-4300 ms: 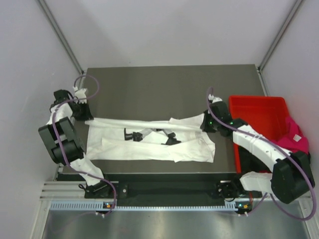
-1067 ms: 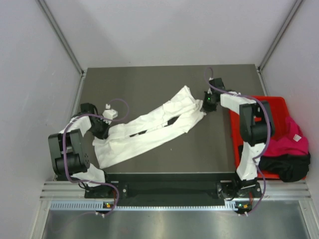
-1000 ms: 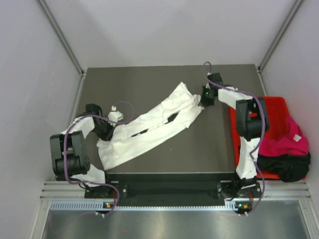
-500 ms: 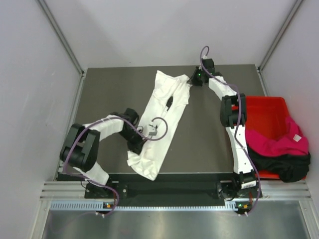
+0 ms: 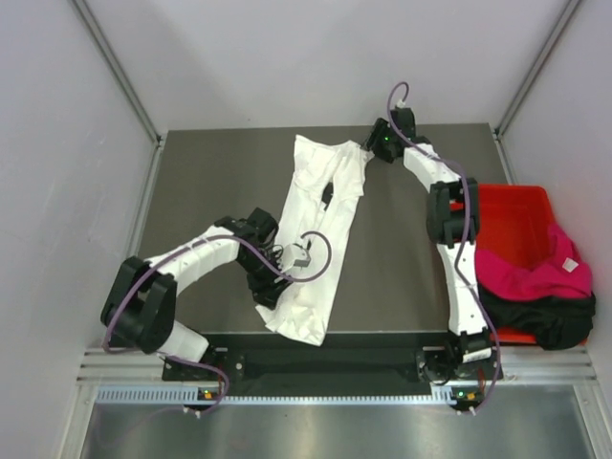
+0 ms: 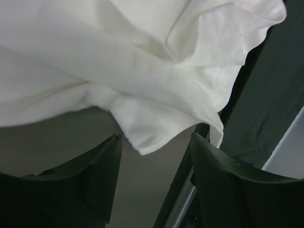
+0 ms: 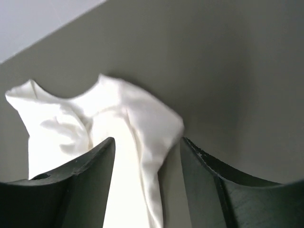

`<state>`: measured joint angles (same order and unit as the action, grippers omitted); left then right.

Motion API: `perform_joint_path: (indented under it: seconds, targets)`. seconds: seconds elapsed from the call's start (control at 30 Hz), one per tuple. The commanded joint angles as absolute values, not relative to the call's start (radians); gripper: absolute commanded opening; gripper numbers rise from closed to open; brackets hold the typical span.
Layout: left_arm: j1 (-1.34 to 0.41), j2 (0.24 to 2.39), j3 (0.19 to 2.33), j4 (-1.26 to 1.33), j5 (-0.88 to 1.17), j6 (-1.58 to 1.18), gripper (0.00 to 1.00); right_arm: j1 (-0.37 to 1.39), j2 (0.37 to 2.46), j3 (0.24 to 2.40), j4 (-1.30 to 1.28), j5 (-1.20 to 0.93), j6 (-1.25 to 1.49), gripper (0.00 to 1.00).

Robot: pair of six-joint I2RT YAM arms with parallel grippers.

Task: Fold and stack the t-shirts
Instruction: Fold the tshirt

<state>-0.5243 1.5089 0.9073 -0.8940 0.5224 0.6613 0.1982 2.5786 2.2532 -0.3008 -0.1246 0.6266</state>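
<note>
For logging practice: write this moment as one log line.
left gripper open; right gripper open; white t-shirt on table; pink t-shirt, black t-shirt on red bin

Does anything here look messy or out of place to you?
Yes. The white t-shirt is not folded neatly: it lies as a rumpled strip slanting across the table, its near end at the front edge. The pink t-shirt and black t-shirt spill over the rim of the red bin.

Soft white cloth t-shirt (image 5: 335, 220), matt grey table (image 5: 210, 182)
</note>
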Motion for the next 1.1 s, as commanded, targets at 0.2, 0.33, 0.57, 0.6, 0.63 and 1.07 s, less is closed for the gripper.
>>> perform_joint_path:
  seconds: [0.2, 0.33, 0.57, 0.6, 0.63, 1.07]
  targets:
    - [-0.361, 1.416, 0.859, -0.970, 0.229, 0.572, 0.64, 0.201, 2.289, 1.847, -0.167, -0.117, 0.653, 0.49]
    - [-0.302, 1.420, 0.891, -0.966, 0.259, 0.557, 0.64, 0.204, 2.409, 1.916, -0.160, -0.190, 0.738, 0.48]
    - [-0.301, 1.419, 0.891, -0.982, 0.291, 0.555, 0.64, 0.201, 2.529, 2.029, -0.091, -0.170, 0.859, 0.00]
    - [-0.301, 1.420, 0.888, -0.980, 0.288, 0.555, 0.64, 0.202, 2.546, 2.095, -0.083, -0.182, 0.876, 0.00]
    - [-0.301, 1.424, 0.888, -0.979, 0.290, 0.557, 0.64, 0.202, 2.590, 2.139, -0.080, -0.190, 0.887, 0.00]
    - [-0.348, 1.491, 0.920, -0.928, 0.397, 0.520, 0.65, 0.201, 2.447, 2.144, -0.061, -0.132, 0.807, 0.62]
